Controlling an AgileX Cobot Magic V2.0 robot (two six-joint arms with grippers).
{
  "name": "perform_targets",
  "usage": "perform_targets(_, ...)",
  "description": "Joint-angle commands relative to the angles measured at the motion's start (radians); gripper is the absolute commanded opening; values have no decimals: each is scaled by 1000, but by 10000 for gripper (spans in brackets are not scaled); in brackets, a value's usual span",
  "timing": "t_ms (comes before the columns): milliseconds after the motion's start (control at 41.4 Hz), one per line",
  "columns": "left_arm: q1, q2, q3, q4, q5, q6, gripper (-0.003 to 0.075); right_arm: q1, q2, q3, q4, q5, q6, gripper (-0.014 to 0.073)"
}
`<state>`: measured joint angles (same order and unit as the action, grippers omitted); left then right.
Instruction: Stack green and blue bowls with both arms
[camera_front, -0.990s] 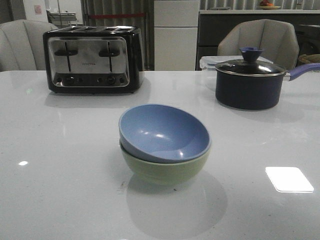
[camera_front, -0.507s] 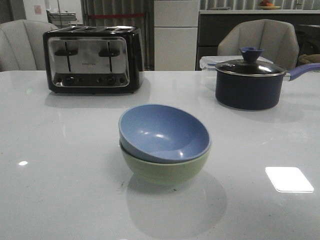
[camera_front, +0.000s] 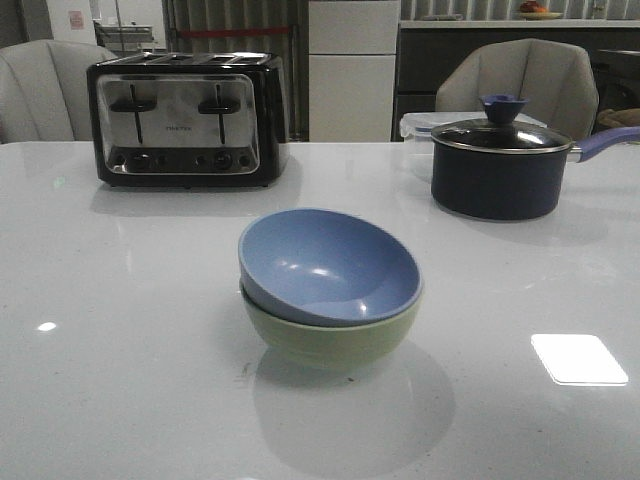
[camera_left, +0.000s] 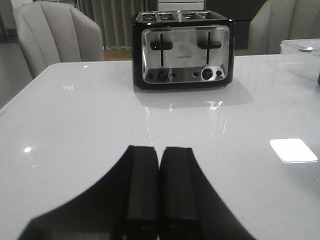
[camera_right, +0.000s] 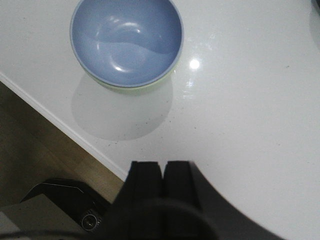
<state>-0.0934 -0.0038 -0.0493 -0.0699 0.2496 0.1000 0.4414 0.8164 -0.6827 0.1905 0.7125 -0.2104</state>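
The dusty blue bowl sits nested inside the pale green bowl at the middle of the white table, slightly tilted. In the right wrist view the blue bowl shows from above with a sliver of the green bowl under its rim. My right gripper is shut and empty, well apart from the bowls, near the table's front edge. My left gripper is shut and empty over bare table, facing the toaster. Neither arm shows in the front view.
A black-and-chrome toaster stands at the back left and also shows in the left wrist view. A dark lidded saucepan with a purple handle stands at the back right. Chairs stand behind the table. The table's front edge and the floor show in the right wrist view.
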Motion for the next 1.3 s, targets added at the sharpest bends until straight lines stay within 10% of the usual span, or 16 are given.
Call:
perform_targets(0, 7, -20, 12, -22, -165, -2, 93, -6, -9, -27, -1, -52, -10, 28)
perform_targets(1280, 7, -22, 57, -40, -321, -3, 93, -6, -9, -27, -1, -49, -10, 28)
